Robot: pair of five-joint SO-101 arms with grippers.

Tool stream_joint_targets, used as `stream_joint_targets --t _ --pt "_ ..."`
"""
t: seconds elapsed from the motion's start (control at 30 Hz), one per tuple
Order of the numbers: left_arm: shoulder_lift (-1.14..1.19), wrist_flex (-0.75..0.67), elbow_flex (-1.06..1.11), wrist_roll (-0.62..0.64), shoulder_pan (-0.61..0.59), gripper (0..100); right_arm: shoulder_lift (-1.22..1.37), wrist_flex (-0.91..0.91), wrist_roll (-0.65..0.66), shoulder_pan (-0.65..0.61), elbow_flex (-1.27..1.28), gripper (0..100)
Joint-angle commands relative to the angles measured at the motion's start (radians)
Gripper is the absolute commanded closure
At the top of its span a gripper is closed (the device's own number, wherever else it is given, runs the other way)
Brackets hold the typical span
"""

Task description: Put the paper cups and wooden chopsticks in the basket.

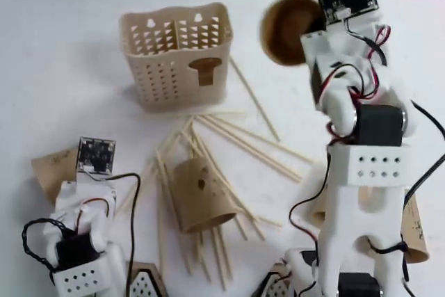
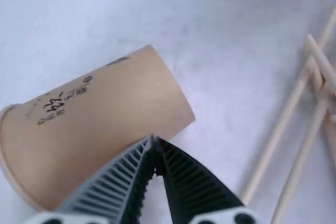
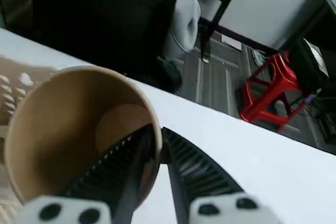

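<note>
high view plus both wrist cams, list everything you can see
basket: one, cream, upright at the table's far middle
paper cups: five it seems, brown; one held by the right arm, one lying on the chopsticks, one lying by the left arm, two partly hidden behind the right arm
chopsticks: many, pale wood, scattered in front of the basket
table: one, white
stool: one, red, on the floor beyond the table
left arm: white, jaws shut beside a cup
right arm: white, jaws clamped on a cup's rim
</note>
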Motion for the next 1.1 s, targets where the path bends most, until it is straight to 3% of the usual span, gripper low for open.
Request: stream_joint_targets --t 0.0,0.27,0.67,0.93,1.07 --pt "-0.008 -0.020 -0.005 -0.005 -0.007 97 -0.035 0.001 -0.097 -0.099 -0.098 98.0" --pt "-0.008 -0.020 -0.005 -0.005 -0.007 97 0.117 -0.045 -0.212 -0.252 -0.199 98.0" --pt "-0.008 -0.020 -0.005 -0.005 -0.007 97 0.595 0.070 -0.293 -0.254 -0.560 97.9" --pt "-0.008 -0.020 -0.005 -0.005 -0.007 97 0.737 0.231 -0.324 -0.254 -0.753 97.3" --pt "-0.008 -0.021 -0.005 -0.005 -0.007 97 0.757 0.302 -0.327 -0.251 -0.821 88.5"
